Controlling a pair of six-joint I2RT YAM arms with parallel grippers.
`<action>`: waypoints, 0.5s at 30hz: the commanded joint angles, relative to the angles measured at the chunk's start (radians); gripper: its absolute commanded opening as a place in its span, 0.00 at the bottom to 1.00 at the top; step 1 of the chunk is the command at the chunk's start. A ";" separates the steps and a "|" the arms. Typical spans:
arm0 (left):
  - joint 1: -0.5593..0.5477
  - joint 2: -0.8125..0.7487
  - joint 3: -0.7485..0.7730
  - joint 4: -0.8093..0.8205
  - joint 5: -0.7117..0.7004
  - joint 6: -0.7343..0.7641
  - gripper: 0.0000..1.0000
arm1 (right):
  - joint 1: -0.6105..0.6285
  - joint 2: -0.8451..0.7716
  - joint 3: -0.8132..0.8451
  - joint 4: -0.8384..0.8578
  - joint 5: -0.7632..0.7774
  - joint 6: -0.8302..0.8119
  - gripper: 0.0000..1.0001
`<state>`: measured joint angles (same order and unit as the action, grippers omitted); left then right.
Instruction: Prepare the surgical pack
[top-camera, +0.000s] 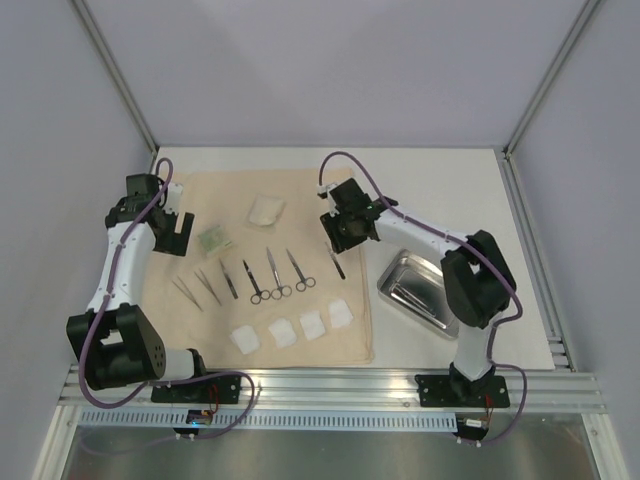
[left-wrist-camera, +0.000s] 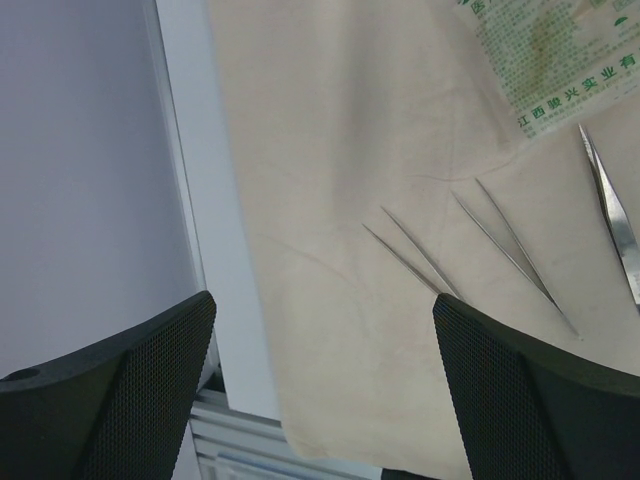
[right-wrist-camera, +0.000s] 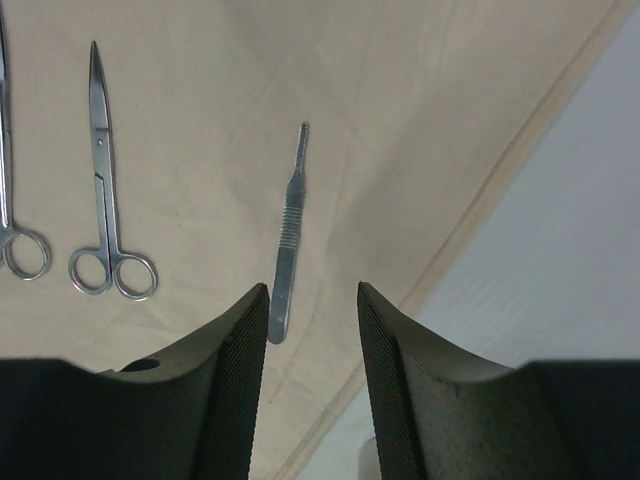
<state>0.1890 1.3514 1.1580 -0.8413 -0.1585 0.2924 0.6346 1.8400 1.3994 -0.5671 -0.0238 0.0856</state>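
The beige cloth (top-camera: 300, 200) of the surgical pack lies spread flat on the table. On it lie three tweezers (top-camera: 208, 285), three scissors (top-camera: 274, 275), a slim metal handle (top-camera: 336, 260) and a row of several white gauze squares (top-camera: 283, 331). The steel tray (top-camera: 400, 262) sits off the cloth to the right. My right gripper (top-camera: 340, 235) hangs over the cloth's right part, open and empty (right-wrist-camera: 312, 300), with the metal handle (right-wrist-camera: 288, 240) lying flat just beyond its left finger. My left gripper (top-camera: 178, 232) is wide open (left-wrist-camera: 325, 330) over the cloth's left edge, near two tweezers (left-wrist-camera: 420, 255).
A green printed packet (top-camera: 214, 239) and a white folded gauze pad (top-camera: 267, 210) lie on the far part of the cloth. Metal rails run along the table's near edge (top-camera: 330, 385) and right side. Grey walls close in the back and sides.
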 joint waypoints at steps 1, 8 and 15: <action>0.006 -0.003 -0.017 -0.007 -0.018 -0.029 1.00 | 0.031 0.071 0.081 -0.076 0.022 0.037 0.44; 0.007 -0.014 -0.020 0.001 -0.009 -0.018 1.00 | 0.051 0.143 0.082 -0.065 0.039 0.052 0.43; 0.007 -0.011 -0.029 0.004 -0.006 -0.013 1.00 | 0.071 0.235 0.130 -0.102 0.047 0.046 0.38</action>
<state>0.1917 1.3514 1.1374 -0.8402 -0.1593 0.2897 0.6914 2.0396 1.4891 -0.6506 0.0074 0.1184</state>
